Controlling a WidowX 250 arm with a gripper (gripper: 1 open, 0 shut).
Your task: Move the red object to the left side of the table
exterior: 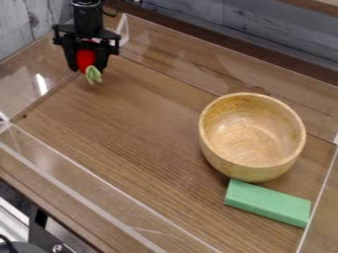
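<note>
The red toy (87,58) is at the upper left of the worktop (158,119), right at the end effector (87,49), whose grip or release I cannot tell, well apart from the bowl (251,136).

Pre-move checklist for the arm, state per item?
1. Red object at the left of the table as pictured: ok
2. Gripper at the red object: ok
3. Red object released: cannot tell, gripper overlaps its top
4. Red object resting on the tabletop: cannot tell from this view
5. Bowl upright, apart from the gripper: ok
6. Green block apart from the gripper: ok
</note>
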